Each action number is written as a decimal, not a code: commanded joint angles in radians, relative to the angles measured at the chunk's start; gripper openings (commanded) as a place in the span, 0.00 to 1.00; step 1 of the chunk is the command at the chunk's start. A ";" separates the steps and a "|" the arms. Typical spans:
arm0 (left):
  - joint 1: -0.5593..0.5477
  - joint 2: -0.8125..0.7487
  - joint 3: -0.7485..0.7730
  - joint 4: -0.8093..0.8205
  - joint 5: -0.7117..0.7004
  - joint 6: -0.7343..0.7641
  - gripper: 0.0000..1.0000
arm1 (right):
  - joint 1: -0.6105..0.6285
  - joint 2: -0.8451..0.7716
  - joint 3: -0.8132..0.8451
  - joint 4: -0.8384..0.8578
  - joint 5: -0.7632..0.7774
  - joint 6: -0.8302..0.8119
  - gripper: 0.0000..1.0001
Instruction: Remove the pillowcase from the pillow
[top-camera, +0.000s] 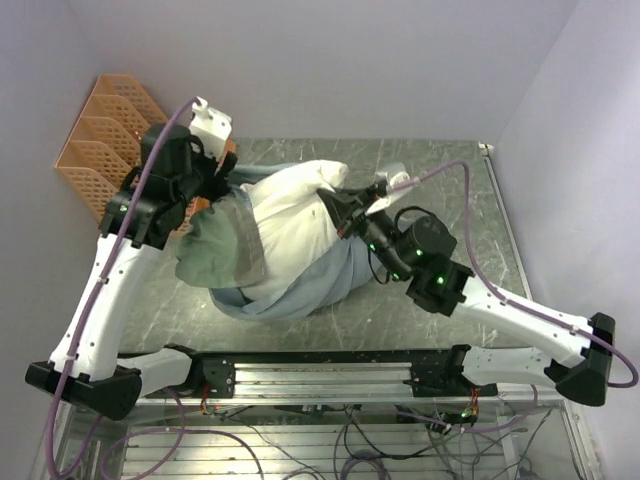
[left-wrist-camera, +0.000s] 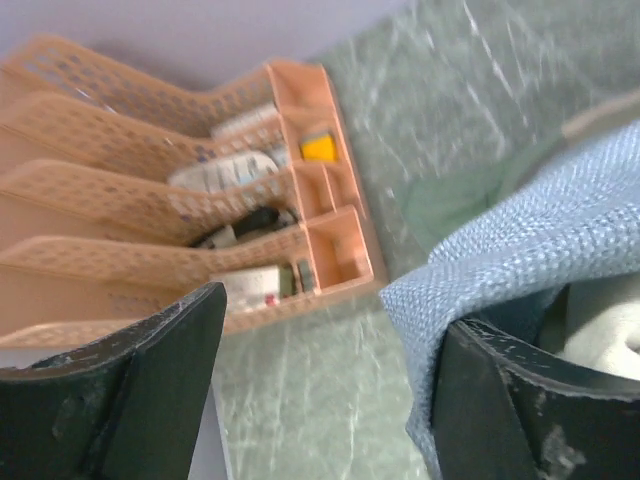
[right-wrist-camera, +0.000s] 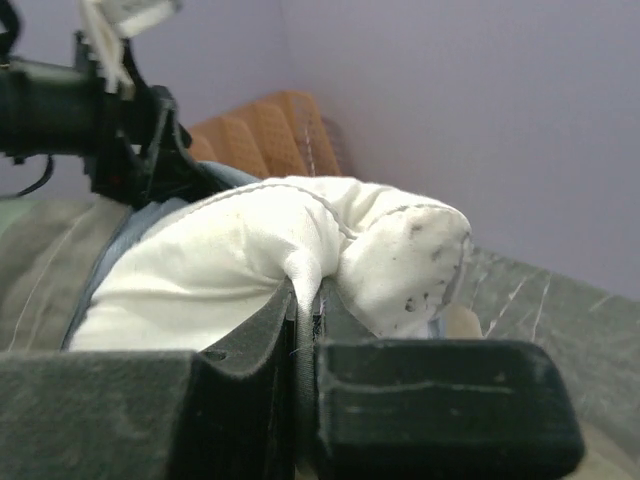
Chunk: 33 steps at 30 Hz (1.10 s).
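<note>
The off-white pillow (top-camera: 290, 212) is held up above mid-table, its upper part bare. The pillowcase (top-camera: 300, 285) is bunched around its lower half, blue-grey with an olive-green panel (top-camera: 212, 250) at the left. My right gripper (top-camera: 347, 215) is shut on a pinched fold of the pillow (right-wrist-camera: 230, 270), and the fold runs down between its fingers (right-wrist-camera: 308, 310). My left gripper (top-camera: 222, 185) is at the pillow's upper left edge. In the left wrist view it (left-wrist-camera: 330, 390) is wide open, with the blue-grey pillowcase (left-wrist-camera: 520, 240) draped against its right finger (left-wrist-camera: 540, 400).
An orange slotted organizer (top-camera: 100, 150) holding small items stands at the back left, close behind the left gripper, and also shows in the left wrist view (left-wrist-camera: 200, 200). The marbled green table (top-camera: 470, 230) ends at a wall behind. A rail runs along the near edge (top-camera: 320, 365).
</note>
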 joint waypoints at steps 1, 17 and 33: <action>0.025 0.003 0.259 0.041 0.001 0.096 0.92 | -0.052 0.127 0.189 -0.009 0.086 -0.033 0.00; 0.025 -0.085 0.305 -0.121 0.220 0.120 1.00 | -0.121 0.486 0.700 -0.129 -0.019 -0.018 0.00; 0.023 -0.093 0.039 0.106 0.046 0.172 0.77 | -0.127 0.472 0.659 -0.140 -0.023 -0.010 0.00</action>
